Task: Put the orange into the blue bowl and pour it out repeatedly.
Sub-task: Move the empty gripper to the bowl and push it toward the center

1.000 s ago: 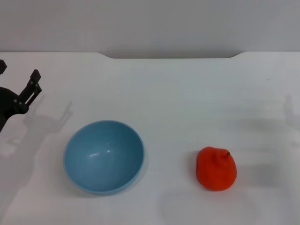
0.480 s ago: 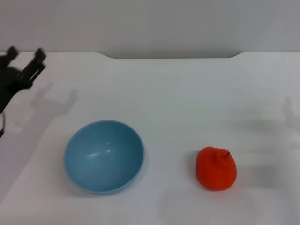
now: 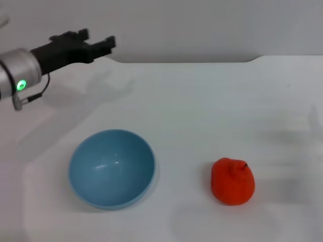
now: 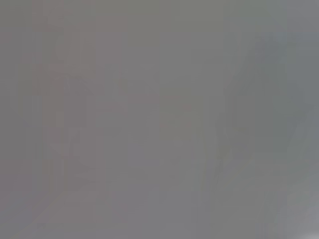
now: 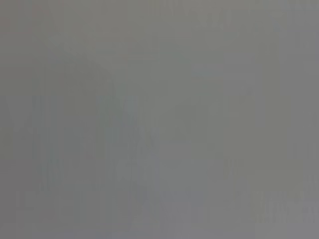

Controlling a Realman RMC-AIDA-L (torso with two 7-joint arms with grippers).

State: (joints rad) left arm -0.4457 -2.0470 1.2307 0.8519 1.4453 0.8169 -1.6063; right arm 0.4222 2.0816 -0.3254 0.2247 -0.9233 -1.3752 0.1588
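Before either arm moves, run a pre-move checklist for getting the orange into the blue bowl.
1. The orange free to grasp: ok. It lies alone on the table, nothing touching it.
2. The blue bowl ready to receive: ok. It stands upright and holds nothing.
3. Path from orange to bowl: ok. Only bare table lies between them.
4. Left gripper out of the way: ok. It hangs high over the table's far left edge, away from the bowl, holding nothing.
5. Left gripper's finger state: open.
6. Right gripper's position: cannot tell. No view shows it.
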